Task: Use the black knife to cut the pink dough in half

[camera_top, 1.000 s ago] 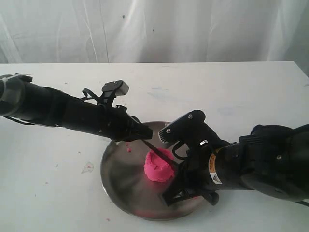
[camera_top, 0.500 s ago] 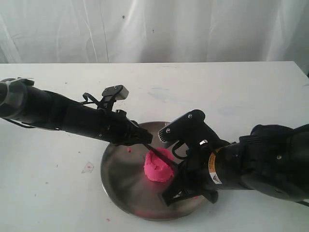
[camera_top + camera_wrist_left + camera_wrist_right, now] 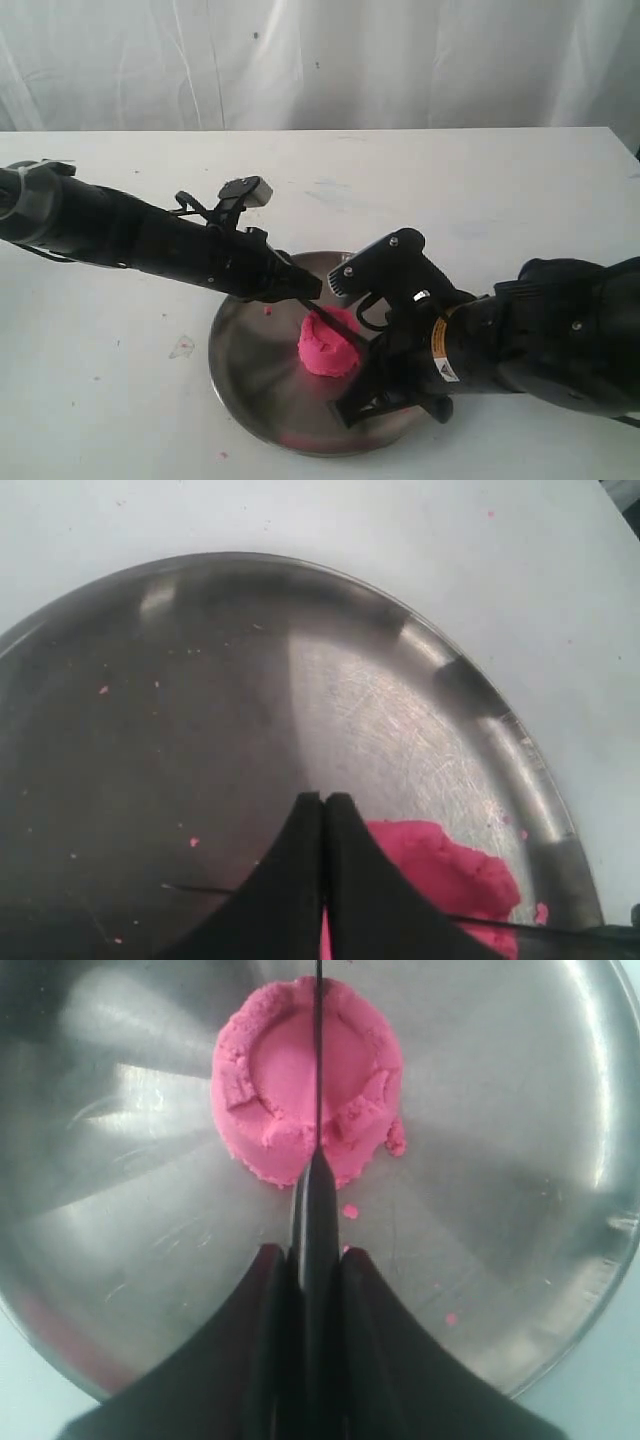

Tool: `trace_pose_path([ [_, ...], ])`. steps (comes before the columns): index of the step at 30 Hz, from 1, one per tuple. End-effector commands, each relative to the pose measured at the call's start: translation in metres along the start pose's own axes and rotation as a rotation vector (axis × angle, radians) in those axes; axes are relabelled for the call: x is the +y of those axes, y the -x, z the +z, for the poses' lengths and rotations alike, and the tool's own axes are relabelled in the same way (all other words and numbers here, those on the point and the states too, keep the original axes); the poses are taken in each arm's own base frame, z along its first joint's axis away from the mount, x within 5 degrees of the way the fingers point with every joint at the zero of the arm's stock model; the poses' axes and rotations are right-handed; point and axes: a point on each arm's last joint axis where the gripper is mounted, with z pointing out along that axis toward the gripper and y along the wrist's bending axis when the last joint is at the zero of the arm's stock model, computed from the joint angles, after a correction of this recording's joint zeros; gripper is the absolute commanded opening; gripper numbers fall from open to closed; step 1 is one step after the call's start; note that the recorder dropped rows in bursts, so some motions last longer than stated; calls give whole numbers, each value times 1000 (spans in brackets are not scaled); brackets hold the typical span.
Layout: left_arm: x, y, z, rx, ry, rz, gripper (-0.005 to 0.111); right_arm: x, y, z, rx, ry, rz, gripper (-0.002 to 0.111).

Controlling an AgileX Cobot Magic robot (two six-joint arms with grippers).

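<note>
The pink dough [image 3: 328, 350] is one round lump with a dimpled top in the middle of the steel plate [image 3: 250, 350]. My right gripper [image 3: 375, 355] is shut on the handle of the black knife [image 3: 335, 318]. In the right wrist view the knife [image 3: 318, 1200] lies edge-on across the middle of the dough [image 3: 270, 1070]. My left gripper [image 3: 312, 289] is shut over the knife's tip end, at the far-left side of the dough. In the left wrist view its fingers [image 3: 300, 880] cover the spot where the thin blade [image 3: 560, 921] crosses, with the dough [image 3: 450, 870] beside them.
Tiny pink crumbs [image 3: 266, 310] lie on the plate and a few on the white table [image 3: 120, 400]. The plate's raised rim [image 3: 600, 1290] rings the dough. A white curtain hangs behind the table.
My left gripper has crept a little to the right and down toward the knife's tip. The right gripper, the knife and the dough have hardly moved.
</note>
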Motion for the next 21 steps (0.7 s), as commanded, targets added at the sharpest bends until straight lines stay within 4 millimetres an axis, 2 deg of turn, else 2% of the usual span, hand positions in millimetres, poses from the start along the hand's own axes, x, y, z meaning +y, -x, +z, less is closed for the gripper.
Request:
trace_pose_path([
  [1,-4,0,1,5,-33,2,0,-2,-7,9,49,-11,-1,0],
  [5,-4,0,1,5,-33,2,0,-1,-11,18,75,-9,-4,0],
  [15,-2,-1,1,18,-13,18,0,0,-10,18,60,2,-4,0],
  [21,4,-12,1,55,39,-2,0,0,-9,18,58,3,-4,0],
])
